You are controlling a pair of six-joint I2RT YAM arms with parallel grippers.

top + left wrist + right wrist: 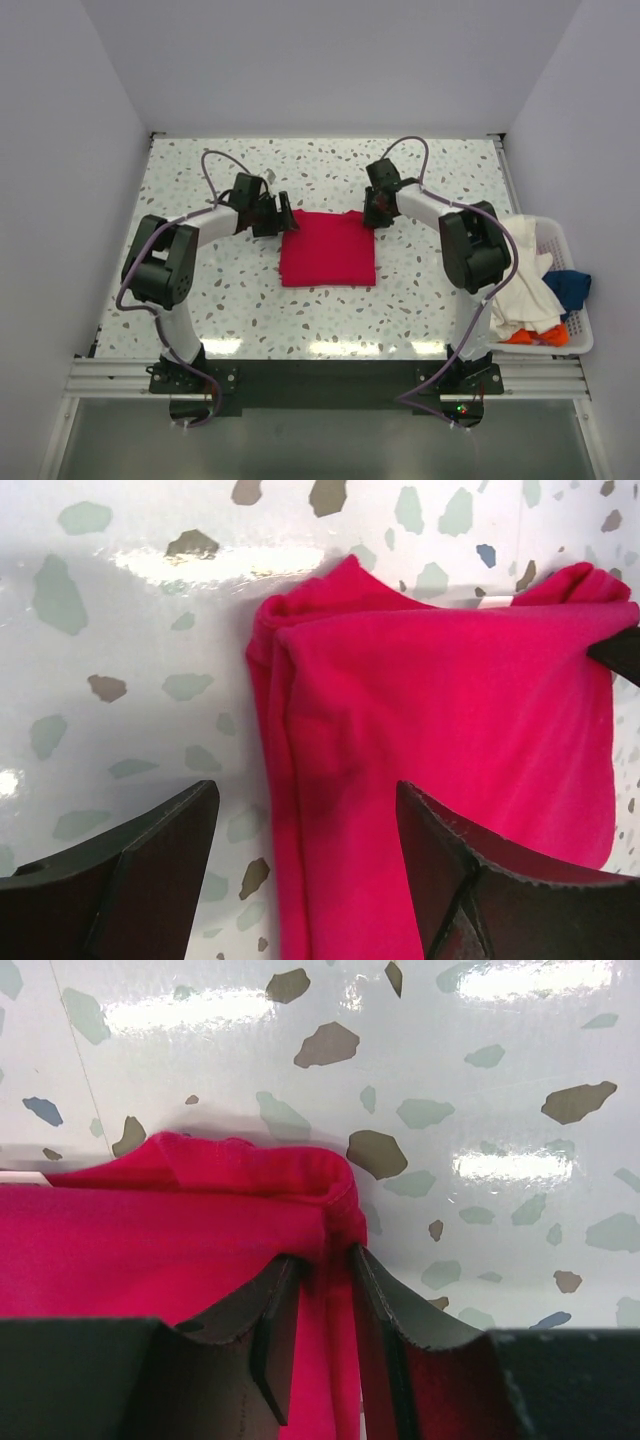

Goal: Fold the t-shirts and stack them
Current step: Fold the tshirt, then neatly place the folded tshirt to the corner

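A crimson-red t-shirt (328, 248) lies folded into a rough square in the middle of the table. My left gripper (287, 215) is at its far left corner, open. In the left wrist view the left gripper (305, 792) straddles the shirt's (450, 710) folded left edge, with nothing pinched. My right gripper (372, 214) is at the far right corner. In the right wrist view the right gripper (325, 1257) has its jaws drawn narrow on the hemmed right edge of the red shirt (150, 1240). A cream-white shirt (520, 290), a dark blue one (571, 285) and an orange one (530, 336) lie in the basket.
A white slatted basket (566, 238) stands at the table's right edge beside the right arm's base. The speckled tabletop (220, 300) shows bare around the red shirt. White walls close in the far side and both flanks.
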